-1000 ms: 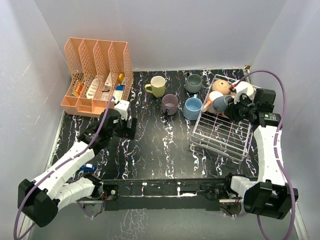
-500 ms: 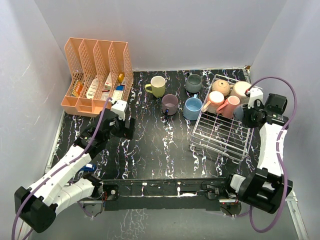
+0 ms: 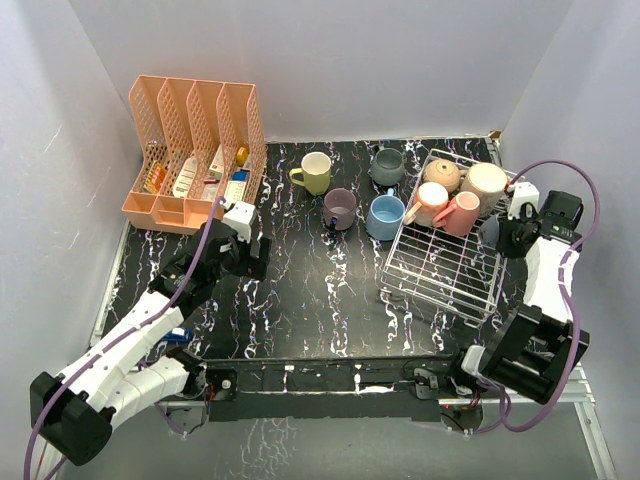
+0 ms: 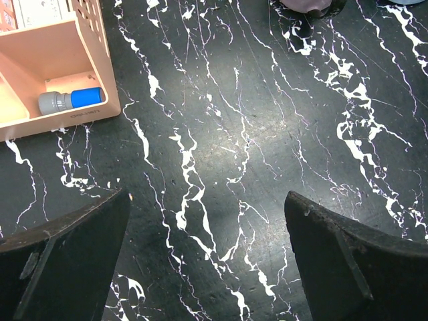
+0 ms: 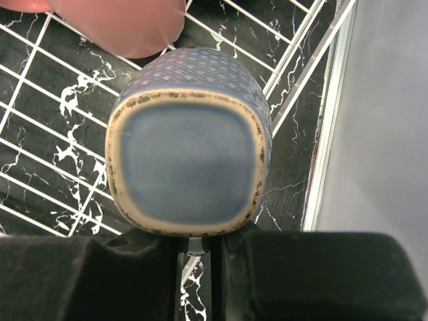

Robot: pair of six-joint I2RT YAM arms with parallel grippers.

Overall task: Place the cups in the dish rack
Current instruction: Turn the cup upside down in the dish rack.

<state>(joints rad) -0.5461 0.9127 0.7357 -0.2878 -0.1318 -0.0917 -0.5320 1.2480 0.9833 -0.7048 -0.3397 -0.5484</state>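
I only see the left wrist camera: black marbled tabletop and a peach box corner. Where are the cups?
Observer: A tan teapot, a white cup, a pale pink cup and a deeper pink cup sit in the wire rack, on the right.
Visitor: Is anything being carried?
Observer: Yes, the right gripper is shut on a blue-grey cup, its bottom facing that wrist camera.
Visitor: Where exactly?
Observer: At the rack's right edge.
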